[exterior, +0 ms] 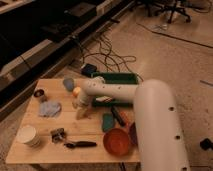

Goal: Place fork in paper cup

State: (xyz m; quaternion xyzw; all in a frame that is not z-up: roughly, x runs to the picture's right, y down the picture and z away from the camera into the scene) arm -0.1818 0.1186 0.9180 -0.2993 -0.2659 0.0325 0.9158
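Note:
The paper cup stands upright near the table's front left corner, white with a wide round rim. My gripper hangs low over the middle of the wooden table, well to the right of the cup and behind it. The white arm reaches to it from the right. I cannot make out the fork, and the gripper covers the patch of table right under it.
A green tray sits at the back edge. A small blue-grey cup, a dark tin, a blue cloth and an orange ball lie at the back left. A black-handled tool, teal sponge and red bowl are in front.

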